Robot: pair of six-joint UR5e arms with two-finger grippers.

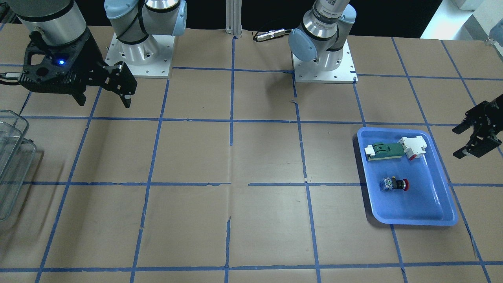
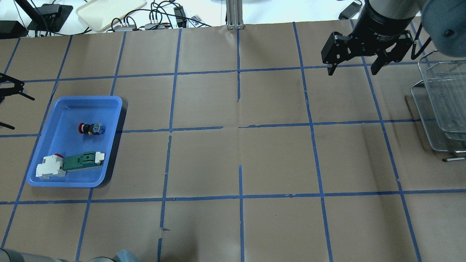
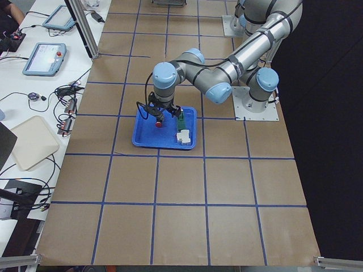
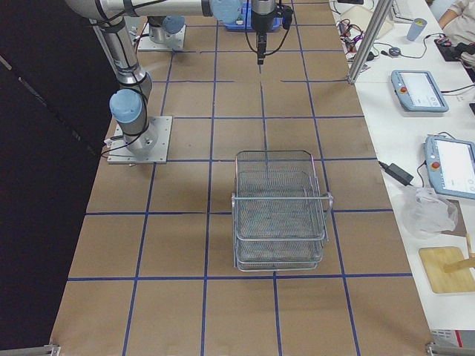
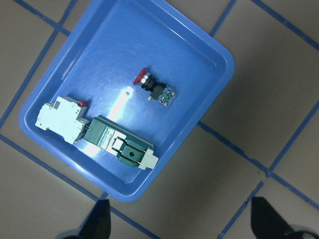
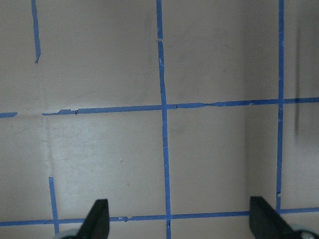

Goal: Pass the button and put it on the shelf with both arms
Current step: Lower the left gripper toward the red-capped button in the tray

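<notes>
Presently, the round red-capped button (image 1: pixel 395 184) lies on its side in the glossy blue plastic tray (image 1: pixel 426 202), well apart from the grey wire-mesh shelf (image 4: pixel 280 215). Jaws of left gripper (image 1: pixel 458 142) and right gripper (image 2: pixel 352 72) stand wide, empty.

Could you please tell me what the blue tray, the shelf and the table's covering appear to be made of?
The blue tray looks like smooth moulded plastic, judging by its glossy highlights and rounded corners. The shelf appears to be grey metal wire mesh, with a see-through grid and shiny rounded rims. The table's covering seems to be matte brown paper or card, its seams taped in blue.
</notes>
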